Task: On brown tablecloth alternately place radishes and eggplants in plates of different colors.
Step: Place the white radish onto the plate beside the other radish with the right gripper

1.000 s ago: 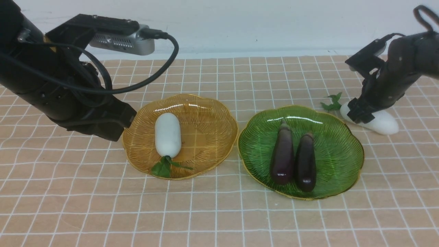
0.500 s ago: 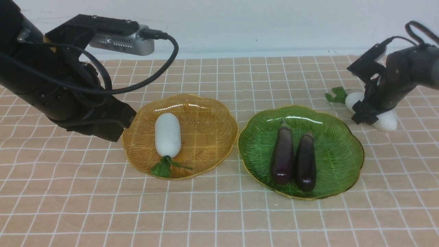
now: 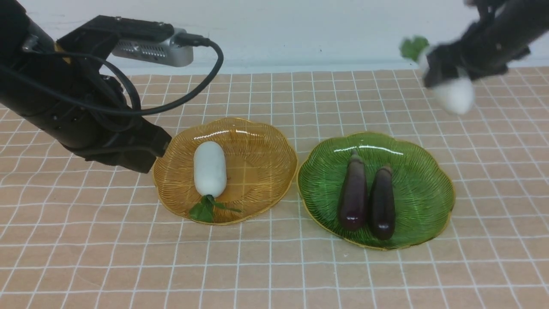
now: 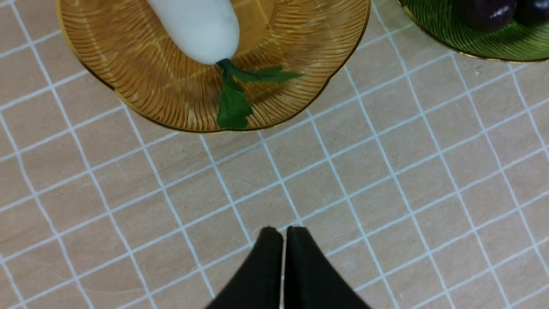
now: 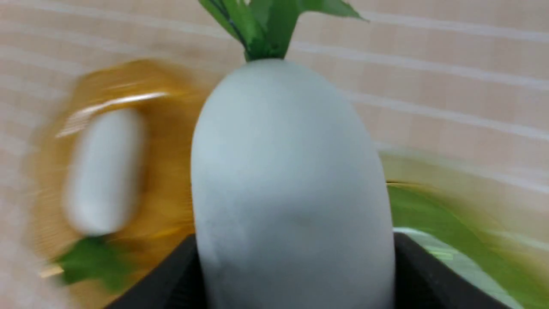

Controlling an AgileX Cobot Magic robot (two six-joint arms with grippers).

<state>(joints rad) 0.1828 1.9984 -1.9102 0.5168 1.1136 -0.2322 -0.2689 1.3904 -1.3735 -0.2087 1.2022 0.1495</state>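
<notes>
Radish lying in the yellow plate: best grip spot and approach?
Take the radish across its white middle, likely from straight above, jaws spanning its width. It lies flat, lengthwise front to back, leaves nearest; the yellow plate has a raised rim hindering low side approaches.

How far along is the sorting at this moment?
Done: one radish lies in the amber plate, and both eggplants lie side by side in the green plate. In hand: the right claw holds the second radish in the air, beyond the green plate. Left: setting it down, presumably in the amber plate. The left claw is shut and empty over the cloth.
</notes>
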